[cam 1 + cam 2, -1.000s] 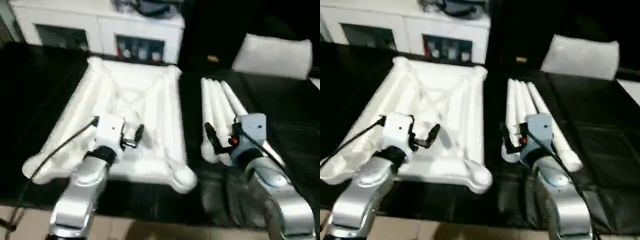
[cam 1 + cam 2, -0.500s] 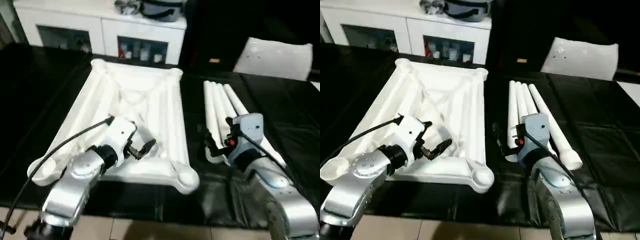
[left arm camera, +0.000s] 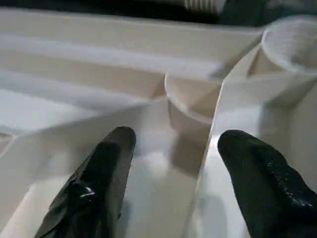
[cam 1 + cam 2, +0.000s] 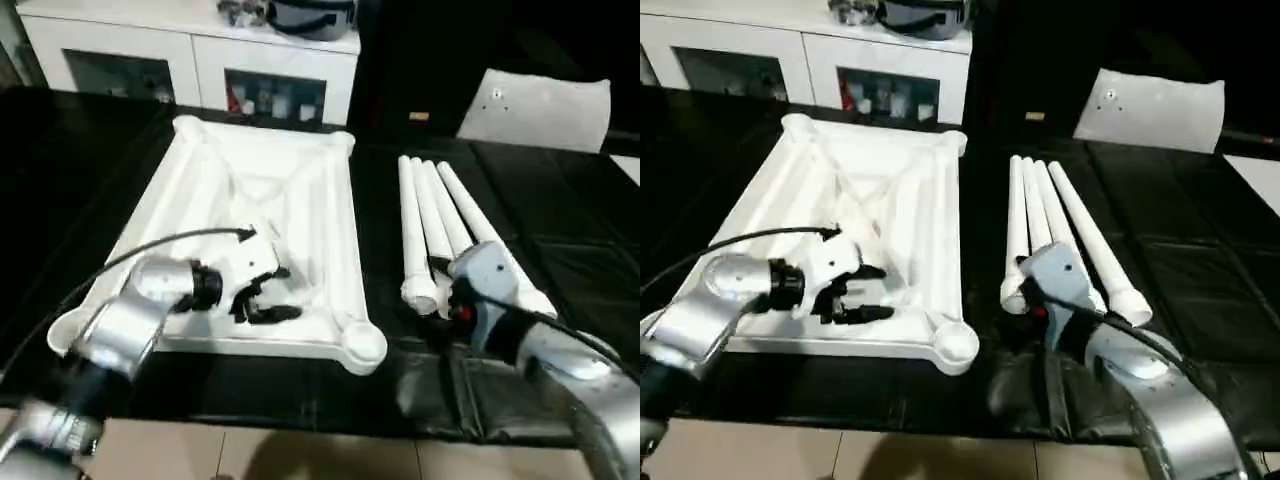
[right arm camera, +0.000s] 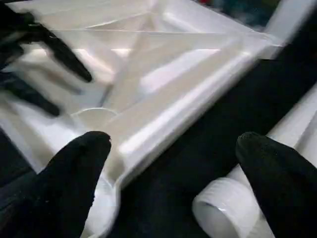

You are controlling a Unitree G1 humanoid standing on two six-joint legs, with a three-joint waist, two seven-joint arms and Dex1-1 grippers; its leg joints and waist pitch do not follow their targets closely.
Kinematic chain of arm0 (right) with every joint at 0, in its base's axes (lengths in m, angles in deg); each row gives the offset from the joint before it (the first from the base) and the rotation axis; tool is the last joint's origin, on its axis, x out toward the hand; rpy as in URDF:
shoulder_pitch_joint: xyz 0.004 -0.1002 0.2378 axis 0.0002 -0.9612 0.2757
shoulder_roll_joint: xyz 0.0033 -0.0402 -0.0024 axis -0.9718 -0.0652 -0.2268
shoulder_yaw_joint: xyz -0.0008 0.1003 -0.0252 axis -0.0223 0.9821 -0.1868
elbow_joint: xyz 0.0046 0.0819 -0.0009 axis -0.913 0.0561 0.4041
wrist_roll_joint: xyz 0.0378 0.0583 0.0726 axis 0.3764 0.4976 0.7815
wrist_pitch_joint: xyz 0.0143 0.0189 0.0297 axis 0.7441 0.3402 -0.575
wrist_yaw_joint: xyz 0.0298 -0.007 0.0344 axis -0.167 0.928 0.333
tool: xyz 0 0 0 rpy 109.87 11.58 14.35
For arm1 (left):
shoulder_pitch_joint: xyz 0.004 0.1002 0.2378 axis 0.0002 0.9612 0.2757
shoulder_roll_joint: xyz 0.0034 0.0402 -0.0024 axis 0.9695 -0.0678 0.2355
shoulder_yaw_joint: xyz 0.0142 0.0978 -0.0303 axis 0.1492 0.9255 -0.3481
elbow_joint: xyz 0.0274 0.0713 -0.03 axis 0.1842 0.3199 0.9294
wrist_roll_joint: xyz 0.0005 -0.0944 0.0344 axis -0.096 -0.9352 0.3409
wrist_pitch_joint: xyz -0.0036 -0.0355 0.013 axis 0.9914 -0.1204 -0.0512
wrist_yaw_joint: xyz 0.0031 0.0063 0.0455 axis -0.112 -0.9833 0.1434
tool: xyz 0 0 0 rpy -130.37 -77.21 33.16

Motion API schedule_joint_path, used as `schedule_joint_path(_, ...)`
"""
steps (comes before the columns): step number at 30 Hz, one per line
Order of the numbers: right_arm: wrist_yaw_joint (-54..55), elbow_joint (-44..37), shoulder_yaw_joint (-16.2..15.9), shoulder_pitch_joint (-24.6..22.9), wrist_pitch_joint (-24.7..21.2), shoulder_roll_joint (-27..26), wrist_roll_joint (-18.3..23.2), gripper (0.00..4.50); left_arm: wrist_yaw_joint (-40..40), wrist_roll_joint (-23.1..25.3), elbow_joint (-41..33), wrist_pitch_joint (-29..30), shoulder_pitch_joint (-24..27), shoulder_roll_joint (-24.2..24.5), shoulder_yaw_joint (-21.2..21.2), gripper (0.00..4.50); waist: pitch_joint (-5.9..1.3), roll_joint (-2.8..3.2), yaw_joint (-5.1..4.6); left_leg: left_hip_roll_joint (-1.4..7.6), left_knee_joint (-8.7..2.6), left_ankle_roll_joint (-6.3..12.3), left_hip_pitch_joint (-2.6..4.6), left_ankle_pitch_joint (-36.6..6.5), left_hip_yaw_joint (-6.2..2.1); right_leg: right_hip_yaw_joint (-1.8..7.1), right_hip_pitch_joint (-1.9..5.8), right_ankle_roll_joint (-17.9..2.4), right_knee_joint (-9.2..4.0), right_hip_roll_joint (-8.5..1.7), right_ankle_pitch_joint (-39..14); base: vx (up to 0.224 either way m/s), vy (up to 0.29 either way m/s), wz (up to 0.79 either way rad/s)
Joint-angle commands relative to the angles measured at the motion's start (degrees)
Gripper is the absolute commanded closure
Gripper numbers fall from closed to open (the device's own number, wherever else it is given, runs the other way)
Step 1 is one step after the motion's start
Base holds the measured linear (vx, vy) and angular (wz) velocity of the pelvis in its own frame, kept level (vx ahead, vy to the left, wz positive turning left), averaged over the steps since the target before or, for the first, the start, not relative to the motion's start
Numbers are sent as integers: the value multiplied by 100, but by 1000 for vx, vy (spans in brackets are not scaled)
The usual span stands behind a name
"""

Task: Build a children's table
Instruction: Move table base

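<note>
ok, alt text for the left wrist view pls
Two black pincer fingers stand apart over the ribbed white underside of the overturned table top, one on each side of a thin upright rib. Beyond them lie a small round cup-like fitting and a round corner socket.

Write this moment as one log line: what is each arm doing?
left gripper: open, inside upturned table top, near its corner socket | right gripper: open, empty, beside legs | legs: lying loose, none fitted
</note>
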Motion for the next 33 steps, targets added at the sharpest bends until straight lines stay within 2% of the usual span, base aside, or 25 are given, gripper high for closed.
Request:
schedule_joint_path(1,-174,-152,-46,-41,-49,143,95,0,170,86,198,-124,-161,39,145,142,-276,92,34,307,-492,67,96,-831,-58,201,106,-1313,-383,-395,121,0,0,0)
schedule_joint_path(2,-243,-183,-77,-67,-41,190,107,0,215,101,266,-130,-199,49,175,165,-274,120,44,309,-494,63,98,-835,-60,200,109,-1339,-379,-398,127,0,0,0)
schedule_joint_path(3,-311,-218,-102,-99,-38,229,127,0,270,108,316,-116,-226,55,199,165,-274,103,50,321,-494,64,105,-849,-55,200,116,-1368,-381,-396,138,0,0,0)
schedule_joint_path(5,-429,-294,-148,-153,-36,316,173,0,406,136,463,-156,-295,53,232,171,-268,117,62,326,-499,77,106,-849,-51,204,117,-1402,-379,-405,133,0,0,0)
schedule_joint_path(7,-533,-352,-175,-186,-82,385,237,0,546,143,594,-148,-361,45,251,202,-255,115,67,333,-509,62,124,-958,-43,207,103,-1426,-403,-407,-49,0,0,0)
schedule_joint_path(11,-612,-376,-187,-202,-129,453,317,0,613,140,719,-184,-422,6,242,220,-240,114,98,343,-520,-1,130,-1119,-38,213,90,-1432,-423,-413,-331,0,0,0)
schedule_joint_path(12,-612,-376,-187,-202,-129,453,317,0,613,140,719,-184,-422,6,242,244,-242,112,106,345,-519,-11,134,-1136,-39,213,91,-1428,-423,-415,-371,0,0,0)
schedule_joint_path(16,-742,-409,-191,-220,-176,516,417,0,612,208,980,-262,-531,-87,267,267,-248,125,133,345,-516,0,127,-1013,-35,219,100,-1425,-412,-416,-221,0,0,0)
schedule_joint_path(18,-790,-421,-195,-227,-205,563,478,0,606,257,1096,-323,-569,-146,263,291,-251,122,139,350,-515,15,127,-970,-37,219,106,-1432,-408,-422,-150,0,0,0)
schedule_joint_path(20,-873,-433,-197,-251,-245,631,558,0,536,337,1270,-407,-629,-221,279,293,-248,105,145,352,-511,51,129,-949,-34,216,108,-1446,-412,-423,-135,0,0,0)
schedule_joint_path(22,-885,-433,-197,-254,-247,639,564,0,527,355,1294,-412,-638,-226,288,300,-240,105,142,355,-519,36,121,-1028,-36,218,108,-1449,-420,-434,-254,0,0,0)
schedule_joint_path(24,-917,-437,-204,-263,-252,665,582,0,524,388,1339,-388,-654,-234,316,326,-228,118,135,356,-529,4,127,-1155,-39,222,94,-1432,-440,-435,-468,0,0,0)
schedule_joint_path(27,-959,-449,-199,-272,-258,698,593,0,566,434,1413,-415,-680,-241,359,336,-216,100,133,359,-538,-31,132,-1251,-39,229,77,-1384,-463,-435,-704,0,0,0)
schedule_joint_path(30,-945,-462,-202,-271,-266,747,630,0,641,478,1496,-435,-693,-262,364,367,-214,90,125,361,-543,-46,130,-1306,-41,233,69,-1346,-478,-436,-838,0,0,0)
schedule_joint_path(33,-908,-462,-213,-275,-255,751,604,0,665,472,1483,-371,-638,-239,359,384,-207,123,126,364,-556,-87,139,-1386,-52,232,55,-1321,-483,-441,-945,0,0,0)
